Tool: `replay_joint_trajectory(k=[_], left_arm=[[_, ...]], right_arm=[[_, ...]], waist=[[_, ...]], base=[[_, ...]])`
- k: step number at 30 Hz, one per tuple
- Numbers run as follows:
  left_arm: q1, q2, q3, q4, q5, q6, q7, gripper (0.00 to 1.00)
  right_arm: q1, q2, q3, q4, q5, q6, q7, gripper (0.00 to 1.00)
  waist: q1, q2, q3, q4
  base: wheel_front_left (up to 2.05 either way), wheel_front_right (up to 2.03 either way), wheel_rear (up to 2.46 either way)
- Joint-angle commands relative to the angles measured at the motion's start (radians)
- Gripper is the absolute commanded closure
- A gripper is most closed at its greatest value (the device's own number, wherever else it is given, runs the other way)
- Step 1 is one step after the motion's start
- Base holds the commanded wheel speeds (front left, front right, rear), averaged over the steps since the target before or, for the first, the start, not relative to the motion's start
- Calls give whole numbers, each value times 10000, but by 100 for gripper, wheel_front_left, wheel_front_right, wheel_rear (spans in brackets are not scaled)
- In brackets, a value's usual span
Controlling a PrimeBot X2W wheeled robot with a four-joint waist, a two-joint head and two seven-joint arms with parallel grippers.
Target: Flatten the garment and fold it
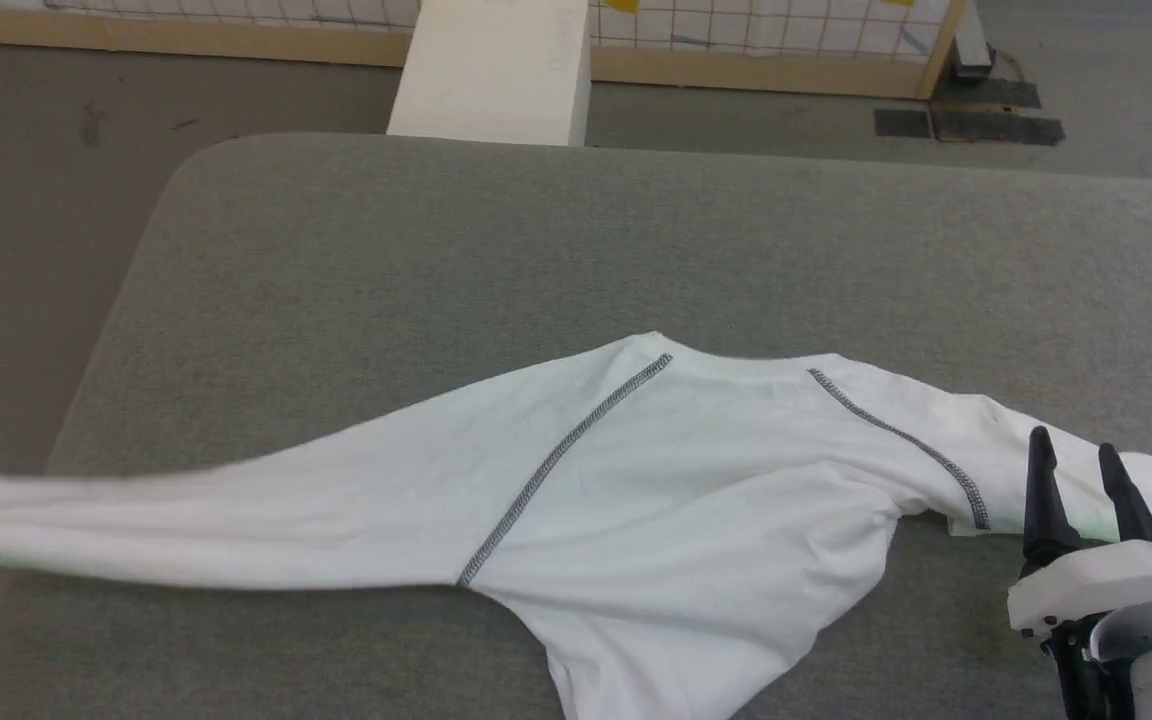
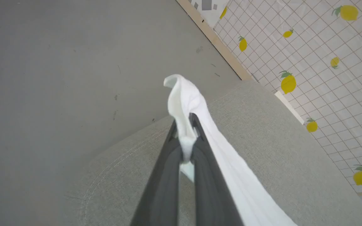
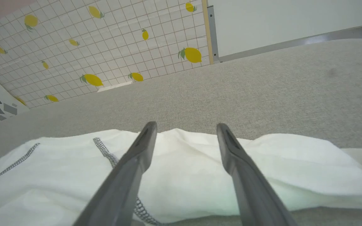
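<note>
Head view: the white T-shirt [image 1: 696,500] lies on the grey table [image 1: 536,250], nearer the table's near edge than its far one, collar toward the far side. Two grey-black zigzag seam lines [image 1: 556,460] slant down from the collar across the shoulders. One long sleeve runs out past the table's left edge, blurred along its length. The other sleeve lies toward the table's right side, and the right gripper [image 1: 1076,480] stands over it with its two dark fingers apart. Beyond the table's far edge stands a white box [image 1: 496,70], and behind that a wood-framed grid panel [image 1: 766,40] rises from the grey floor [image 1: 36,200].

Left wrist view: the left gripper [image 2: 185,125] is clamped on the end of a sleeve, its fingers together with a fold of white cloth pinched between them and a loose tip curling up past the fingertips. From there the sleeve trails back over the table's rounded corner. A sheet printed with lemons [image 2: 309,47] hangs beyond the table.

Right wrist view: the right gripper's fingers are spread wide above the rumpled sleeve, near one zigzag seam. Whether the fingertips touch the cloth I cannot tell. Bare table lies beyond the sleeve.
</note>
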Motion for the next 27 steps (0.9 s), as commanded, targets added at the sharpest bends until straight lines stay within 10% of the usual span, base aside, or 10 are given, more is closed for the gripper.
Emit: replay_joint_trajectory(k=[1,2,3,4,11,17,27], left_arm=[[362,-238,45,-124,-210,26,88,100],[496,-410,105,-180,-375,1,130,100],[607,-537,98,-201,-494,-34,226,72],[709,-675,85,-232,-611,-73,302,0],[982,-549,-174,-692,-49,-362,-397,0],[491,71,-1675,-1763,1494,-1445,-1835,0],[-2164,-314,-5676,-642,2356,-2716,398,0]], right_arm=[[167,-7,-1,20,34,-13,31,0],[204,-7,-8,27,38,-13,38,0],[227,-7,-1,33,33,-13,51,0],[248,-7,11,39,34,-13,65,0],[223,-7,186,4,34,-13,156,0],[223,-7,104,-148,46,-13,204,0],[41,-7,235,-209,152,-13,223,0]], waist=[[0,0,-302,403],[0,0,-312,465],[0,0,-317,502],[0,0,-324,534],[0,0,-421,422],[0,0,-382,259],[0,0,192,-199]], base=[[0,0,0],[0,0,0],[0,0,0],[0,0,0],[0,0,0],[0,0,0],[0,0,0]])
